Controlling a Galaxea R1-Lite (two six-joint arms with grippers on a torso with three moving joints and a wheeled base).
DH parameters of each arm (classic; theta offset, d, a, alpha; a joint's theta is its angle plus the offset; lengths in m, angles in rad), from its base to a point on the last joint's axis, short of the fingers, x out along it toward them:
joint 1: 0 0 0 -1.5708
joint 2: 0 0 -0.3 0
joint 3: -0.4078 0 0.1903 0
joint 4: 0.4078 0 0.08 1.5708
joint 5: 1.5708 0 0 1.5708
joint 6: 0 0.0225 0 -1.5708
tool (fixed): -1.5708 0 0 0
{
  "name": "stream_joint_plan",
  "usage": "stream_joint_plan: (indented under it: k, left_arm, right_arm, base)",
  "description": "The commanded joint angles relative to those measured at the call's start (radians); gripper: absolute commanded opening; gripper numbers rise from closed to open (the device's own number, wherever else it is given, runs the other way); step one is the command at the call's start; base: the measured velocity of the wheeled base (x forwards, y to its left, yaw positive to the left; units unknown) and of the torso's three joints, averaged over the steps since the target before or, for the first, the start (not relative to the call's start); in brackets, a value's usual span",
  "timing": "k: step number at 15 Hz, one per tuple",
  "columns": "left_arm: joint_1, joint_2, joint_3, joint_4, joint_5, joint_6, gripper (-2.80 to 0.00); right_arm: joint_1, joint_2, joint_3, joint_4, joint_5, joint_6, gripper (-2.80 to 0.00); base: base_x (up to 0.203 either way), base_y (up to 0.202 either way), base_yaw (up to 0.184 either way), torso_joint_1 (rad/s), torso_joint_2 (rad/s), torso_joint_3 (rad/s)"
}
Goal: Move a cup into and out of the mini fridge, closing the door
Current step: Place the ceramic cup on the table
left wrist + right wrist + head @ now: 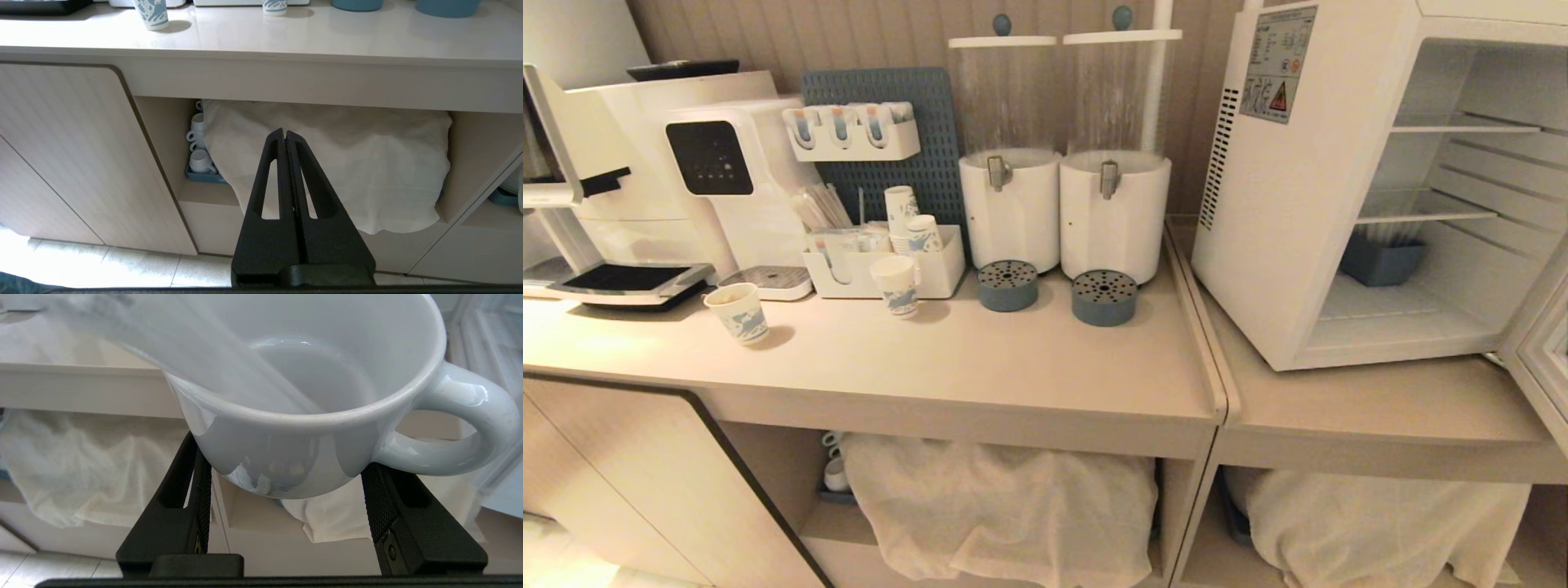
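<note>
Right claw (286, 506) is gripping the cup (310, 408) by its base — holding it still, level, handle clear, in front of the under-counter shelf. Left claw (286, 136) is sitting pinched shut, empty, low before the table (261, 41).

Only label I see: a sticker (1276, 64) on the mini fridge (1290, 204) side wall, upper right of my head view, above the vent slots. Small print lines on it, too tiny to read; a red-and-yellow warning triangle sits low on it. No readable text elsewhere.
</note>
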Motion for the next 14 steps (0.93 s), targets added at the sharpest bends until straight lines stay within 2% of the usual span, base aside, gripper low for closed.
stream_joint_plan:
  k: [1,8,14]
  left_arm:
    - [0.001,0.001,0.0,0.0,0.0,0.0,-2.8]
    - [0.001,0.001,0.0,0.002,-0.001,0.001,-2.8]
    - [0.001,0.001,0.0,0.002,-0.001,0.001,-2.8]
  right_arm:
    - [0.0,0.002,0.0,0.0,0.0,0.0,-2.8]
    - [0.0,0.002,0.0,0.0,0.0,0.0,-2.8]
    - [0.0,0.002,0.0,0.0,0.0,0.0,-2.8]
  base:
    - [0.0,0.0,0.0,0.0,0.0,0.0]
    - [0.0,0.012,0.0,0.0,0.0,0.001]
    - [0.0,0.184,-0.003,0.003,0.0,0.002]
